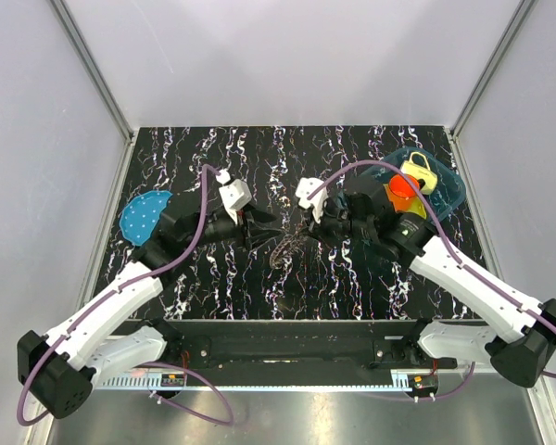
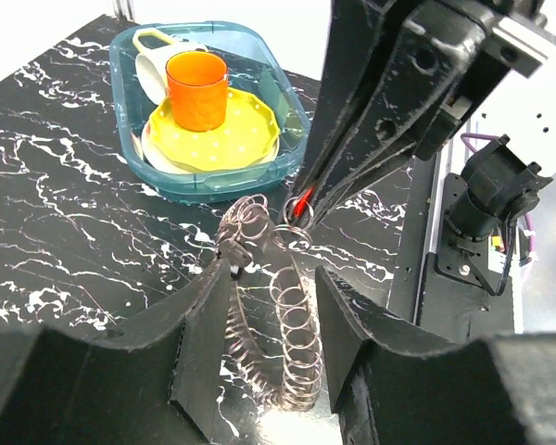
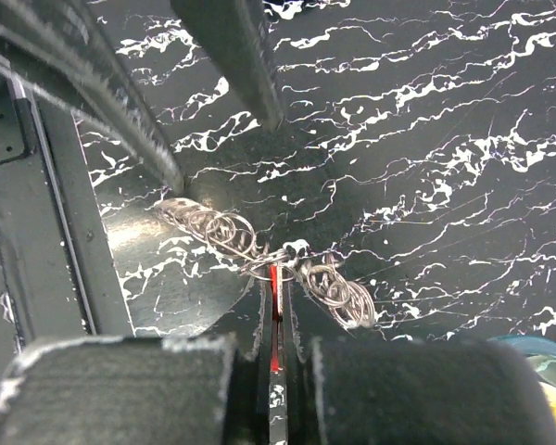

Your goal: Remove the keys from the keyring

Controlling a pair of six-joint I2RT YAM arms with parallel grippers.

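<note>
I have the right gripper [image 3: 276, 283] pinched shut on the small bright red piece [image 2: 302, 198] to anchor the fanned grey metal keys [image 2: 292, 343] near the middle of the black marbled table [image 1: 371, 287], with the left gripper [image 2: 271, 278] half open astride them to work one free.

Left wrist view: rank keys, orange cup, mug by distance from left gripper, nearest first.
1. keys: on the table, between the jaws of the left gripper.
2. orange cup: in the tray, on the yellow plate.
3. mug: behind the cup, tray's far left.
</note>
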